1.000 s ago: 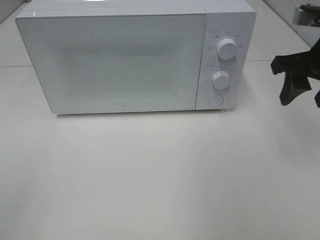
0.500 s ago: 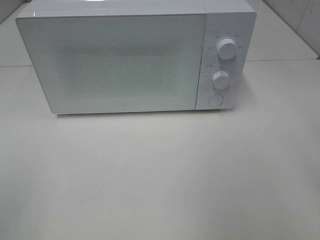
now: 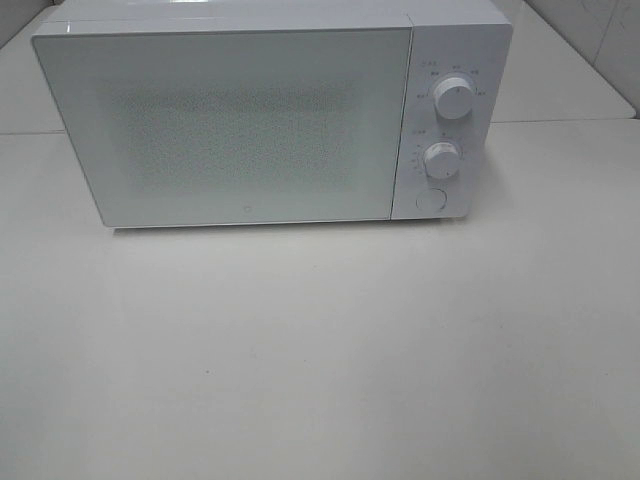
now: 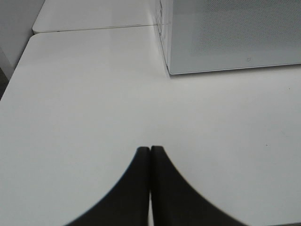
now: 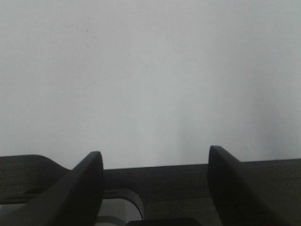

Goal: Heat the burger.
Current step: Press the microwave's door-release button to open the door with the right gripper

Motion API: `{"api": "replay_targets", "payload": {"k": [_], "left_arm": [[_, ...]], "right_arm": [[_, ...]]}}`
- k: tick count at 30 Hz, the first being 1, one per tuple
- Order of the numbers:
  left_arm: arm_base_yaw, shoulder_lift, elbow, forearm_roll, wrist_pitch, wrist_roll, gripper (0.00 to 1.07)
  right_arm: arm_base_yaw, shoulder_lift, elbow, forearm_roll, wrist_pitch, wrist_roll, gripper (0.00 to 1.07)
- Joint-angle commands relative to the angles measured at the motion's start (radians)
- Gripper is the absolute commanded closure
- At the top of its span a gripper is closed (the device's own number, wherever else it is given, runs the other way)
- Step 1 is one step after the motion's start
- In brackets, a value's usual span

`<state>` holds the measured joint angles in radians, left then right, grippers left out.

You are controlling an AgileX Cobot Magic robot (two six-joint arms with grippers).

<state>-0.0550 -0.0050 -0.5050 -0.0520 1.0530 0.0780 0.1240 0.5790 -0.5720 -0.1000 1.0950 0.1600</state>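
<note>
A: Surface?
B: White tabletop (image 3: 320, 350), fills the lower frame. A seam line runs to both edges in the upper part.
A: What's on it?
B: One white microwave (image 3: 250, 120), upper centre-left, standing flat with its door closed. Two knobs and a round button on its right panel.

A matte white table (image 3: 320, 360) lies under soft, even light, a thin seam (image 3: 570, 121) crossing its far part, with a pale tiled wall (image 3: 612, 35) behind its right corner.
</note>
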Motion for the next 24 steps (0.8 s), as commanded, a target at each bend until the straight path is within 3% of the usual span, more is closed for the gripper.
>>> {"api": "replay_targets", "payload": {"k": [1, 7, 16, 24], "left_arm": [[0.001, -0.005, 0.001, -0.004, -0.012, 0.001, 1.06], [0.001, -0.005, 0.001, -0.005, -0.012, 0.003, 1.06], [0.001, -0.005, 0.001, -0.006, -0.012, 0.003, 1.06], [0.001, -0.006, 0.001, -0.01, -0.012, 0.011, 1.06]], "right_arm": [[-0.002, -0.109, 0.038, -0.005, -0.014, -0.01, 0.48], [-0.002, -0.367, 0.072, 0.022, -0.092, -0.068, 0.48], [-0.002, -0.608, 0.073, 0.027, -0.092, -0.079, 0.48], [-0.002, -0.607, 0.074, 0.027, -0.092, -0.079, 0.48]]}}
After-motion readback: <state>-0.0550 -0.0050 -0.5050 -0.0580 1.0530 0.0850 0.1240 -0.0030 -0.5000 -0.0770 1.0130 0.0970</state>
